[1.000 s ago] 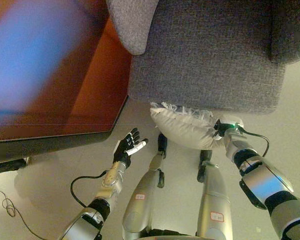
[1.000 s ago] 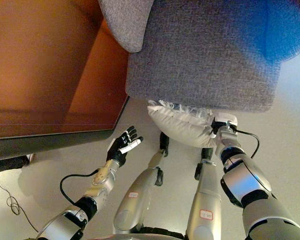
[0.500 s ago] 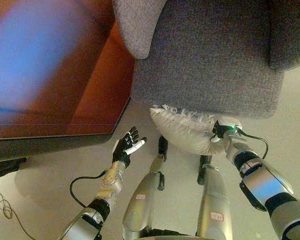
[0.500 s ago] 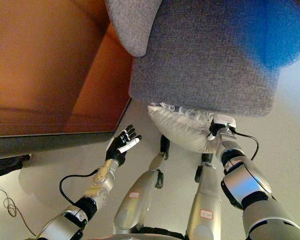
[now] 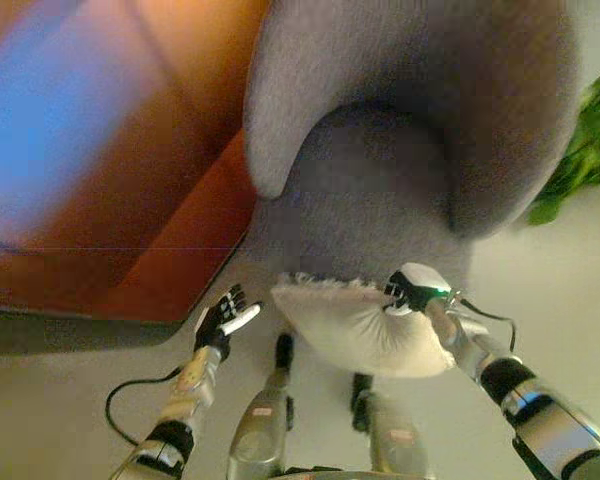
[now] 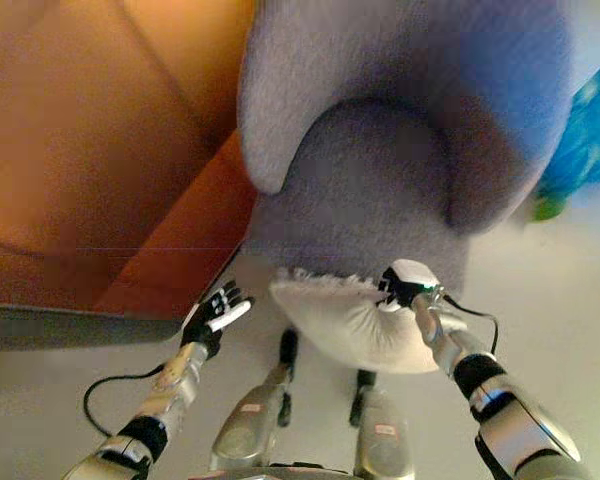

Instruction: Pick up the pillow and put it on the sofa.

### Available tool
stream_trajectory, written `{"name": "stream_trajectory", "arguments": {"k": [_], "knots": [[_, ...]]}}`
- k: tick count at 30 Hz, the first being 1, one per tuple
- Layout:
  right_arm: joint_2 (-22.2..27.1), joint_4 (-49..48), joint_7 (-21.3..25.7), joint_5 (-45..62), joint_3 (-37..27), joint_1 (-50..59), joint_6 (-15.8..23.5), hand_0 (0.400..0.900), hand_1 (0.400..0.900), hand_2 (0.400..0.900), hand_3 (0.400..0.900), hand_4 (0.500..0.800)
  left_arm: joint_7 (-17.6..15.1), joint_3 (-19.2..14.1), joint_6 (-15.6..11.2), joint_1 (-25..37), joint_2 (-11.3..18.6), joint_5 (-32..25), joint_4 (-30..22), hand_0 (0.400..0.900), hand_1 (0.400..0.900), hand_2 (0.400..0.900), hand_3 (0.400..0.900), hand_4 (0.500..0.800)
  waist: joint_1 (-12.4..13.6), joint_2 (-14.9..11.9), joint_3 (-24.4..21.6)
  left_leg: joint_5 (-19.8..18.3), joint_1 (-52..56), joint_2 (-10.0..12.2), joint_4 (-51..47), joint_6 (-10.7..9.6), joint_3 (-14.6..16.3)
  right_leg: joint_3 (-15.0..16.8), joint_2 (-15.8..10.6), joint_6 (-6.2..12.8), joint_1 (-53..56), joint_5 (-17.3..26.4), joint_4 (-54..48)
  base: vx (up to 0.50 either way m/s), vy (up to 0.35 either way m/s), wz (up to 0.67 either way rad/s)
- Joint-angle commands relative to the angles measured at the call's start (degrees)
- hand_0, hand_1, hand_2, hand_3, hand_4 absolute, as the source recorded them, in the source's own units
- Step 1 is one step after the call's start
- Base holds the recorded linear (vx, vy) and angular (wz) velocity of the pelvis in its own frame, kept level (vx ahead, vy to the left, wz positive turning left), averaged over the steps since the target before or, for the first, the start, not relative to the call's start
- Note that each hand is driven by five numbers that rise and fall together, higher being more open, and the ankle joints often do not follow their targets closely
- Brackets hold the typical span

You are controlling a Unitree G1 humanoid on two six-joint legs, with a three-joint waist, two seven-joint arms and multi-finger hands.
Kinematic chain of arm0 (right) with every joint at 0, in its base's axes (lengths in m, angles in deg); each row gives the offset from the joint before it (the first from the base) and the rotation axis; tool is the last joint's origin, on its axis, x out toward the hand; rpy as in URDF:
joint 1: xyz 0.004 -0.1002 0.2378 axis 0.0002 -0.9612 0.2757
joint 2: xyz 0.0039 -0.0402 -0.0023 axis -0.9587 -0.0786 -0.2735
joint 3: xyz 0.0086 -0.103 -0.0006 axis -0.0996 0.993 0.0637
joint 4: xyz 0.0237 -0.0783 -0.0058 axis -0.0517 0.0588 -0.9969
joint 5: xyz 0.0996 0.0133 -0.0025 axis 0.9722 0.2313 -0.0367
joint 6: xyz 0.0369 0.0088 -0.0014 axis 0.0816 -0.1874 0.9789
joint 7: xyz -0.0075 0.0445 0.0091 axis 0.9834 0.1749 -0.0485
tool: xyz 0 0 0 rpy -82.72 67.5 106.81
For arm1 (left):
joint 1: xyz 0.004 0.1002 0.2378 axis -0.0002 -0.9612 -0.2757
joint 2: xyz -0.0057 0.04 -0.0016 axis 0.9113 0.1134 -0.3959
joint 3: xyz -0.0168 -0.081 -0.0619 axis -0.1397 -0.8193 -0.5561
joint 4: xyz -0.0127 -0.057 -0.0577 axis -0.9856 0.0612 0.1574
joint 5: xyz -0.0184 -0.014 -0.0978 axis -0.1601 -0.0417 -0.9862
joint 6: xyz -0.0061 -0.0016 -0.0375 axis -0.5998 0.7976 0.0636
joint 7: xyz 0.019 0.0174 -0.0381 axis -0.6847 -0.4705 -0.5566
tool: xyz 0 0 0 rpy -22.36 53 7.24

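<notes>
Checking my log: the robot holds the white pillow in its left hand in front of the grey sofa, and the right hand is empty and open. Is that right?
Not quite: the hands are swapped. In the left eye view the right hand grips the white pillow in front of the grey sofa, while the left hand is empty and open, fingers spread.

We see a sofa [image 5: 400, 150] ahead, a pillow [image 5: 350, 325] just before its front edge, our right hand [image 5: 408, 292] on the pillow's right top, our left hand [image 5: 220, 318] apart at left, a wooden table [image 5: 110, 180] beyond it.
</notes>
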Motion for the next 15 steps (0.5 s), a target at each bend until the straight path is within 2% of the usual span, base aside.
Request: {"name": "stream_trajectory", "arguments": {"k": [1, 7, 10, 15], "knots": [[5.4, -13.1, -2.2, -0.9, -7.8, -2.5, 4.6, 0.4, 0.4, 0.4, 0.4, 0.5, -0.2, -2.6, -0.7, -3.9, 2.4, 6.0, 0.3, 0.9, 0.9, 0.9, 0.9, 0.8, -1.2, -5.3, -12.4, -9.2, 6.0, -2.4, 0.1, 1.0, 3.6, 0.8, 0.5, 3.05, 4.6, 4.3, -6.4, 0.15, 0.021, -0.21], [12.9, -28.0, -10.2, 2.5, -17.6, -5.7, 9.2, 0.4, 0.4, 0.4, 0.4, 0.5, 1.6, -8.0, 0.3, -5.6, 3.1, 8.1, 3.6, 0.9, 0.9, 0.9, 0.9, 0.8, -2.8, -7.0, -16.0, -10.6, 10.2, -1.6, -0.4, 1.0, 4.6, 2.5, 1.0, 3.1, 8.5, 3.6, -6.9, 0.07, 0.032, -0.18], [16.6, -31.9, -13.2, 5.6, -21.9, -4.2, 9.3, 0.4, 0.4, 0.4, 0.4, 0.5, 2.3, -9.5, 0.6, -5.9, 3.5, 8.5, 4.5, 0.9, 0.9, 0.9, 0.9, 0.8, -2.9, -7.7, -17.1, -11.0, 11.2, -1.5, -0.4, 1.0, 4.6, 2.7, 1.0, 3.15, 9.5, 3.5, -7.0, 0.03, 0.019, -0.07], [20.9, -34.0, -14.3, 9.8, -25.5, 0.1, 8.0, 0.4, 0.4, 0.4, 0.4, 0.5, 2.4, -10.6, 1.1, -5.5, 4.2, 9.0, 5.8, 0.9, 0.9, 0.9, 0.9, 0.8, -2.6, -9.0, -18.0, -11.5, 11.8, -1.4, -0.2, 0.7, 4.1, 2.6, 1.0, 3.09, 10.6, 3.2, -7.2, 0.0, 0.001, -0.01]]}}
